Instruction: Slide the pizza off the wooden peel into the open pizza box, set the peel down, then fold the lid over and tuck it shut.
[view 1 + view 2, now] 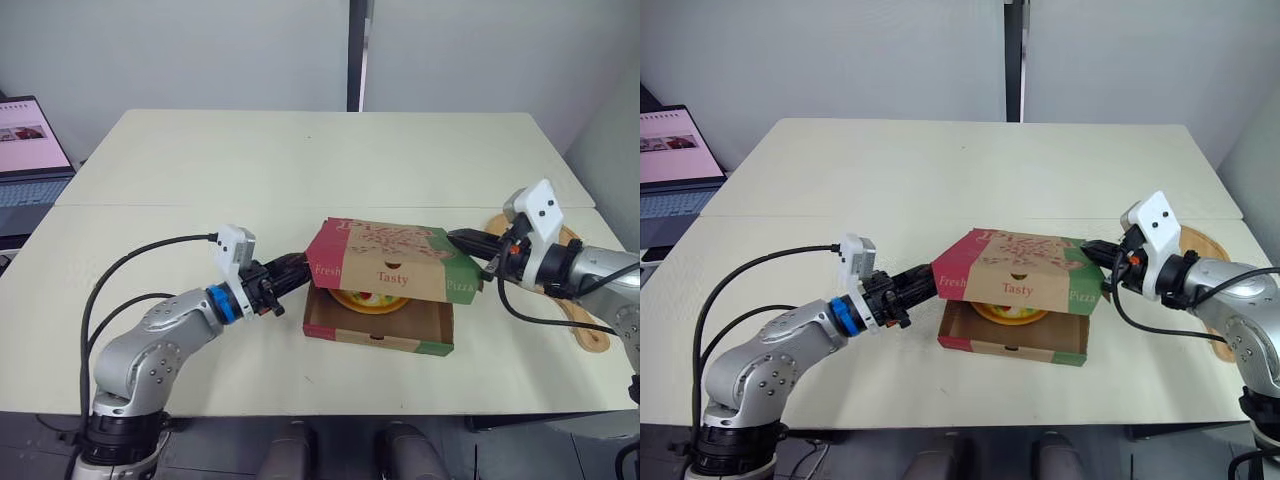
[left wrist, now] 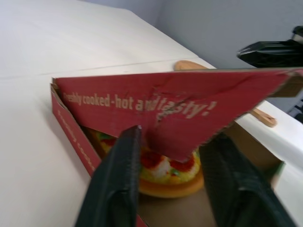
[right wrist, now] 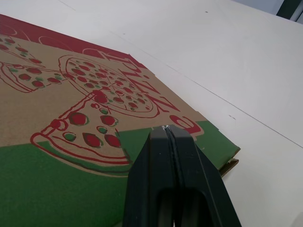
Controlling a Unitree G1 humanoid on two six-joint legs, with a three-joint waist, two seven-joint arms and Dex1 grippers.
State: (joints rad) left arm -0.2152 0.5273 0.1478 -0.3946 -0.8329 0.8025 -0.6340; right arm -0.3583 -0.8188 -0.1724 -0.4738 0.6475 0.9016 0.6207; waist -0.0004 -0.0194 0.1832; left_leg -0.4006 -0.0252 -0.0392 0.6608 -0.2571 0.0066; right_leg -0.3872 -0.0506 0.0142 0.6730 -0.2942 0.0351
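– While the pizza (image 1: 370,300) sits in the box (image 1: 375,341) and the lid (image 1: 390,245) hangs half-closed, what worries us?
– Our left gripper (image 1: 300,266) has its fingers spread either side of the red side flap (image 2: 175,118) (not tucked yet); it could fold outside the wall. Our right gripper (image 3: 166,130), fingers pressed together at the green corner (image 3: 210,142), may crush it.

In the middle of the frame the left gripper (image 2: 174,137) stands with fingers apart, the red lid flap (image 2: 161,101) hanging between them. Under the flap lies the pizza (image 2: 165,172) in the box (image 2: 71,135).
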